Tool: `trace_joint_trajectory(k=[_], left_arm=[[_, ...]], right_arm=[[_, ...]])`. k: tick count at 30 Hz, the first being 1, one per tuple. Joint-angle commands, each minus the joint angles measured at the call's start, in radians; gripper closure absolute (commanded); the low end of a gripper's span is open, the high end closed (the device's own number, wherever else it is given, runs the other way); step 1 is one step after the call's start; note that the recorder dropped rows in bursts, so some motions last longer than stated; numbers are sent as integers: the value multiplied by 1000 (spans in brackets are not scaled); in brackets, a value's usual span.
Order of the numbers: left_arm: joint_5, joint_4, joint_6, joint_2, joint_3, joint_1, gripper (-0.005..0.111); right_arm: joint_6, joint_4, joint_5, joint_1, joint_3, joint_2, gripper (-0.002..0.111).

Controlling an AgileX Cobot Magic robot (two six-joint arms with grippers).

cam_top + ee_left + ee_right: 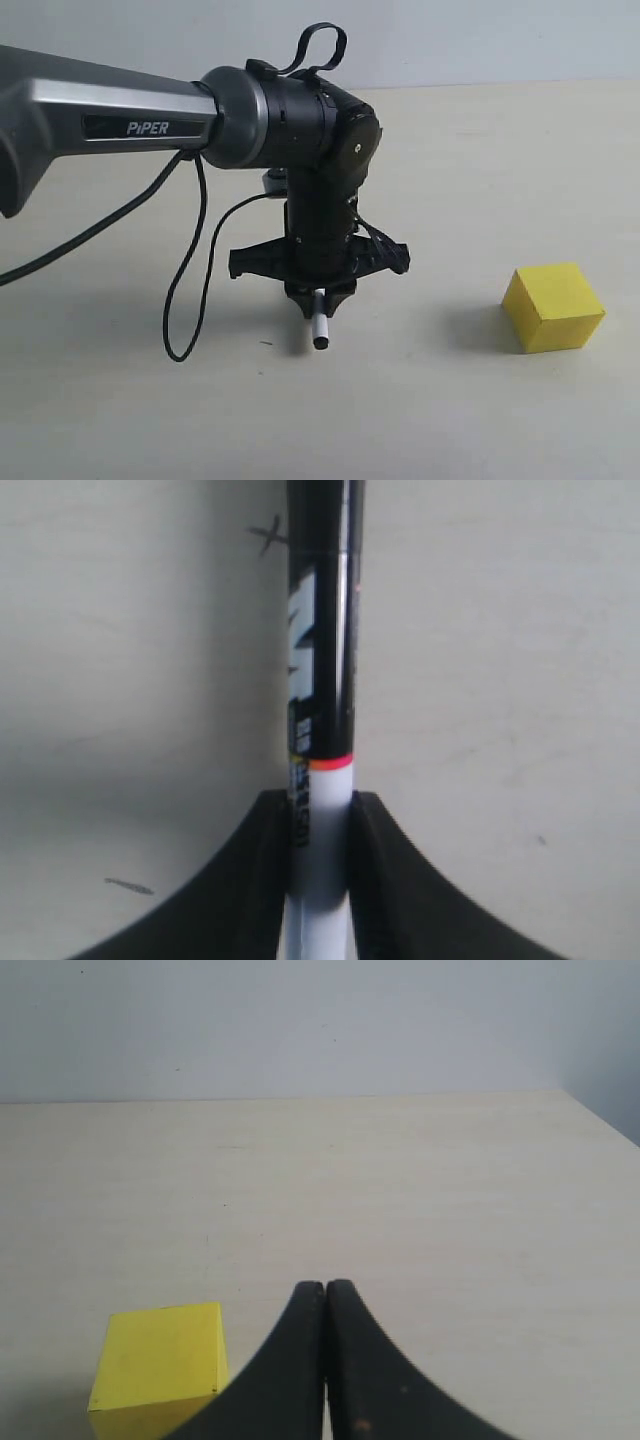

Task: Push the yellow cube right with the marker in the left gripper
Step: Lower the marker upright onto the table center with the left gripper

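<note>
Left gripper: clamping the marker by its white barrel, holding it low over the table, likely for a sideways sweep; leaving the yellow cube untouched, well apart at three o'clock

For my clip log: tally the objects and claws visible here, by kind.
marker: 1
yellow cube: 1
claws: 2 (left claw, right claw)
Total: 4
</note>
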Motion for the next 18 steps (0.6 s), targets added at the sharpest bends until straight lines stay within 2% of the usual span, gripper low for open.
trace_joint_trajectory(k=[1, 13, 18], left_arm=[[-6, 5, 16, 0, 2, 3, 107], [34, 0, 41, 16, 2, 47, 107], [31, -11, 41, 16, 2, 47, 107]], right_arm=[[-2, -9, -7, -6, 5, -6, 108], [-2, -9, -7, -6, 5, -6, 108], [-2, -9, -7, -6, 5, -6, 108]])
